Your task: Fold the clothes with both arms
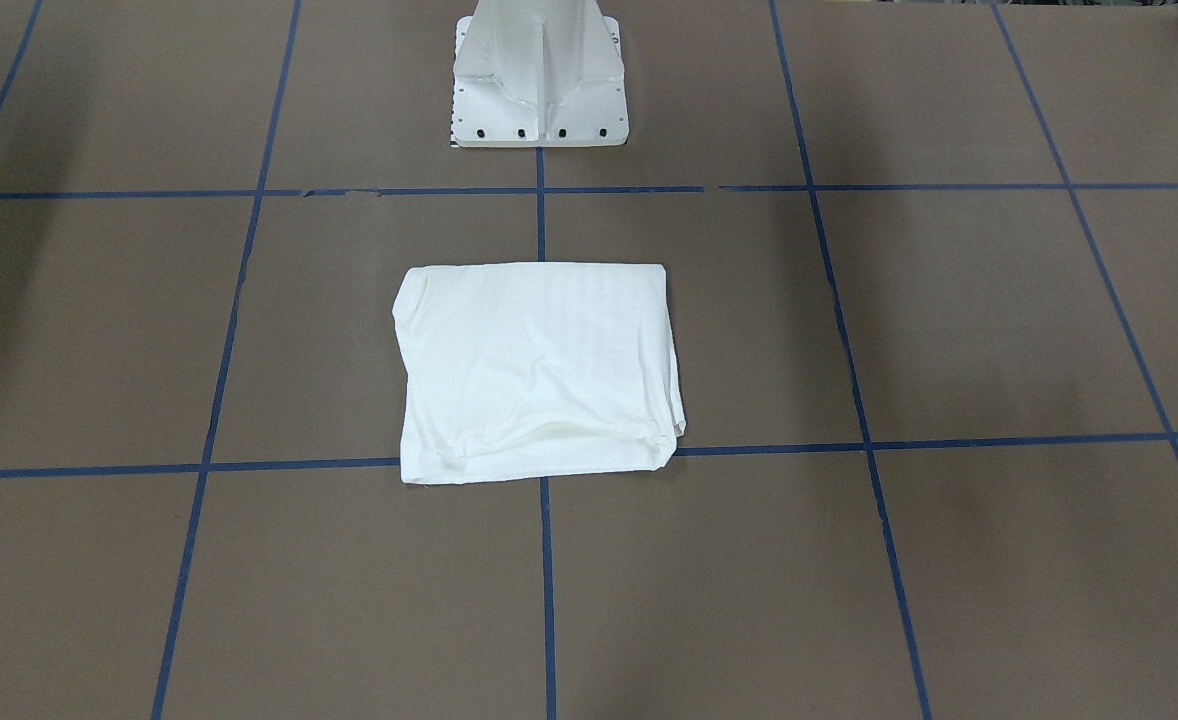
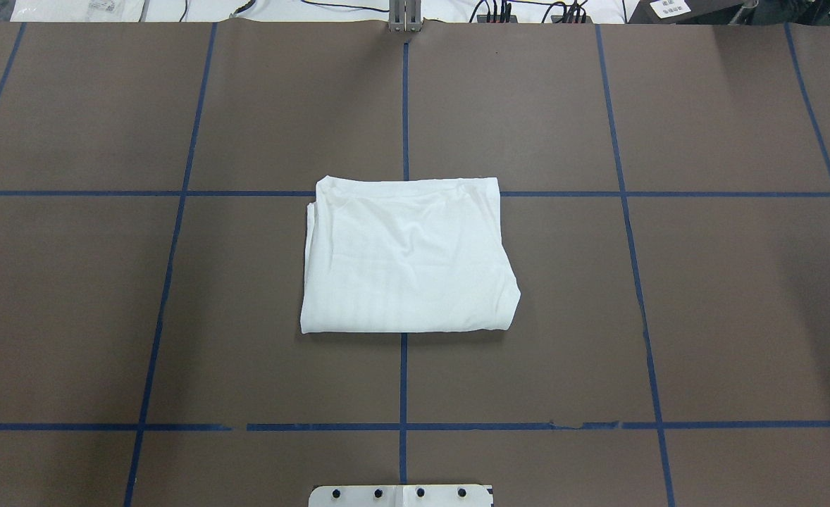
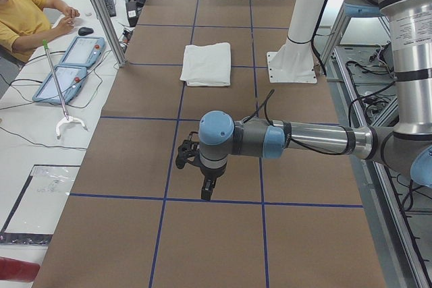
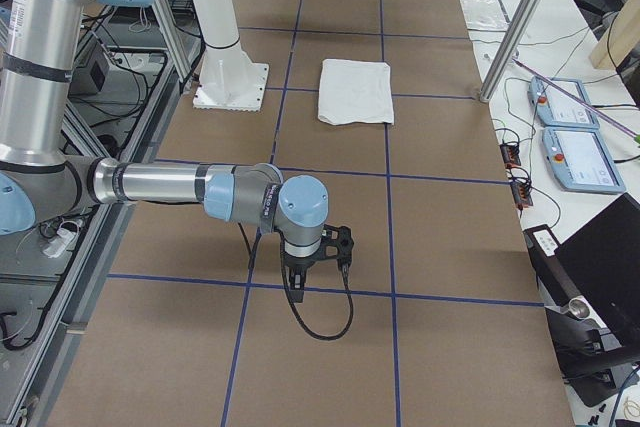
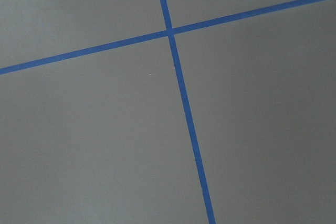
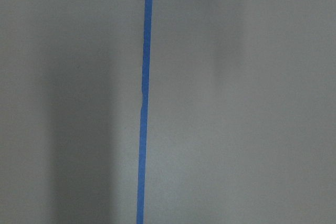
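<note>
The white T-shirt [image 2: 408, 257] lies as a compact folded rectangle at the middle of the bench [image 2: 704, 317], straddling the centre line of blue tape [image 2: 403, 380] just out from the pedestal [image 1: 541, 90]. Its long side runs along the bench, end to end. The left hand [image 3: 208, 191] hangs over bare bench toward one end and the right hand [image 4: 296, 285] toward the other, both well apart from the shirt. Neither looks clearly nearer. Whether either hand is released or clenched I cannot tell. To my eye the folding looks finished, and any further fold would bring both arms inward.
</note>
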